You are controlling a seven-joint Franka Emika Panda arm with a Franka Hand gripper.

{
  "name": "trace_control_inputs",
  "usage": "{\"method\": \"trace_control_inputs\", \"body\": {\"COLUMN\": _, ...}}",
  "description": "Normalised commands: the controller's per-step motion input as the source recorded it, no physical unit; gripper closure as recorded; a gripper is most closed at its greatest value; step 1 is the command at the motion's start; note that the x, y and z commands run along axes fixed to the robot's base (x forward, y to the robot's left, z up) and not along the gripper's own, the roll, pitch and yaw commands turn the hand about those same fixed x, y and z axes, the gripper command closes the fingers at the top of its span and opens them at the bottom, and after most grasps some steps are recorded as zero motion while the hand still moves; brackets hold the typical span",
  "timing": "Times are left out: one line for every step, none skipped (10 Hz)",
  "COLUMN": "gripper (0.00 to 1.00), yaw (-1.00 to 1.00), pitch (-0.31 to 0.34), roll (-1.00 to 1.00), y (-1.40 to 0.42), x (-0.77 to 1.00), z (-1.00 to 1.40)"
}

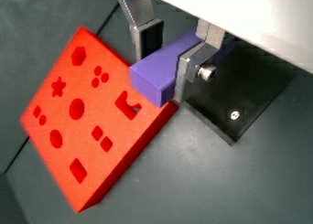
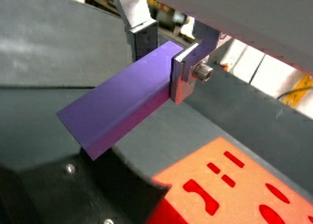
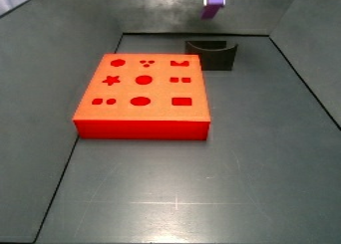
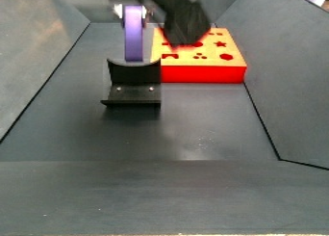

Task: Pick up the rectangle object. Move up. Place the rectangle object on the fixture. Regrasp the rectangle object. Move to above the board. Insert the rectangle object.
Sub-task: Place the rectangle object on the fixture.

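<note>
Dark grey floor with sloping grey walls makes the workspace, and the board (image 3: 143,94) lies flat on it, with the fixture (image 3: 213,53) just behind its far corner. The gripper (image 1: 175,54) hangs above the fixture and its jaws are closed on the rectangle object (image 1: 162,70), one silver finger (image 2: 186,70) pressed on each narrow side face near one end. In a side view the block (image 4: 135,36) stands upright over the fixture (image 4: 131,83), apart from it as far as I can judge.

I think the block is stiff and light, with smooth flat sides, so it may slip or turn if it is held only at the end. A hold nearer the middle, across the broad faces, seems safer for the insertion.

Most of the gripper is cut off in both side views, and the contact of the far finger is hard to see. Which cutout fits the block I cannot tell.
</note>
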Motion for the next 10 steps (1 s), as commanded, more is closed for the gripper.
{"method": "trace_control_inputs", "body": {"gripper": 1.0, "yaw": -0.13, "pitch": 0.275, "roll": -0.77, "y": 0.13, "x": 0.16, "z": -1.0}}
{"method": "trace_control_inputs", "body": {"gripper": 1.0, "yaw": -0.16, "pitch": 0.252, "roll": -0.66, "y": 0.14, "x": 0.16, "z": -1.0}}
{"method": "trace_control_inputs", "body": {"gripper": 1.0, "yaw": -0.22, "pitch": 0.173, "roll": -0.37, "y": 0.14, "x": 0.17, "z": -1.0}}
{"method": "trace_control_inputs", "body": {"gripper": 1.0, "yaw": -0.23, "pitch": 0.138, "roll": -0.28, "y": 0.14, "x": 0.18, "z": -1.0}}
{"method": "trace_control_inputs", "body": {"gripper": 1.0, "yaw": -0.23, "pitch": 0.069, "roll": -0.19, "y": 0.13, "x": 0.18, "z": -0.95}}
{"method": "trace_control_inputs", "body": {"gripper": 1.0, "yaw": -0.23, "pitch": 0.042, "roll": -0.17, "y": 0.11, "x": 0.15, "z": -0.81}}
{"method": "trace_control_inputs", "body": {"gripper": 1.0, "yaw": -0.2, "pitch": 0.005, "roll": -0.15, "y": 0.09, "x": 0.12, "z": -0.53}}
{"method": "trace_control_inputs", "body": {"gripper": 1.0, "yaw": -0.16, "pitch": -0.038, "roll": -0.11, "y": 0.1, "x": 0.09, "z": -0.34}}
{"method": "trace_control_inputs", "body": {"gripper": 1.0, "yaw": -0.14, "pitch": -0.054, "roll": -0.08, "y": 0.11, "x": 0.06, "z": -0.33}}
{"method": "trace_control_inputs", "body": {"gripper": 1.0, "yaw": -0.11, "pitch": -0.054, "roll": -0.08, "y": 0.11, "x": 0.06, "z": -0.33}}
